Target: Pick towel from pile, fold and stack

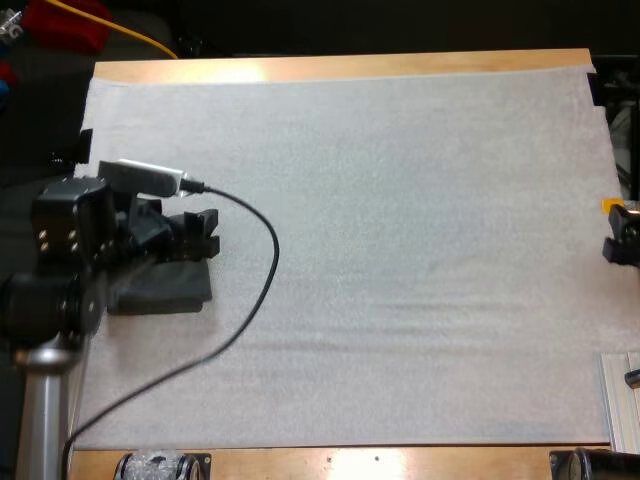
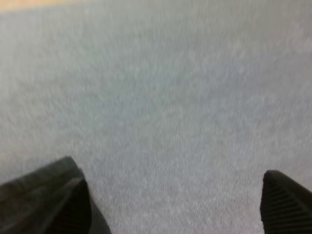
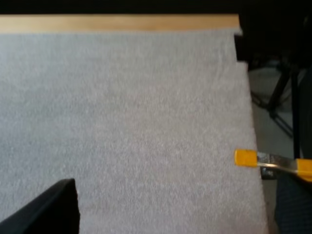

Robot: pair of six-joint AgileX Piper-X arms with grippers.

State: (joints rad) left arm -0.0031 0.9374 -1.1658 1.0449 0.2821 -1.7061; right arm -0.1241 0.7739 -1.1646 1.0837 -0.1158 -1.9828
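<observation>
A dark grey-green towel [image 1: 165,288] lies flat in a compact, folded-looking shape on the white mat [image 1: 400,250] at the left. My left gripper [image 1: 203,234] hovers just beyond the towel's far right corner, open, with nothing between its fingers. In the left wrist view the left gripper [image 2: 178,209] has its ribbed fingertips [image 2: 285,204] wide apart over bare mat [image 2: 170,97]. My right gripper [image 1: 622,245] sits at the mat's right edge. In the right wrist view it [image 3: 170,209] is open over bare mat [image 3: 122,97], with nothing held.
A black cable [image 1: 255,290] runs from the left arm in a loop across the mat toward the front edge. The wooden table's far edge [image 1: 340,68] borders the mat. A metal rail [image 1: 620,400] lies at the front right corner.
</observation>
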